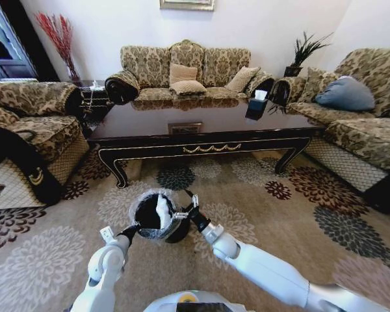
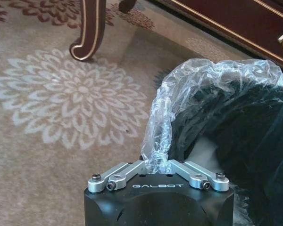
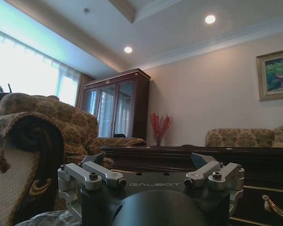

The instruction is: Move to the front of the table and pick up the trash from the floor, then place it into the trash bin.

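Observation:
The trash bin (image 1: 149,224), round and black with a crinkled clear liner, stands on the carpet in front of the table (image 1: 201,123). A white piece of trash (image 1: 164,209) sticks up inside it. My left gripper (image 1: 134,229) is at the bin's near-left rim; in the left wrist view this gripper (image 2: 155,165) is shut on the liner-covered rim of the bin (image 2: 212,94). My right gripper (image 1: 183,212) hovers at the bin's right rim. Seen from the right wrist, the gripper (image 3: 148,160) is open, with nothing between its fingers.
A curved table leg (image 2: 87,33) stands just beyond the bin. A blue tissue box (image 1: 257,104) sits on the table. Patterned sofas (image 1: 182,68) flank the table at the left, back and right. Flowered carpet (image 1: 286,214) lies open to the right.

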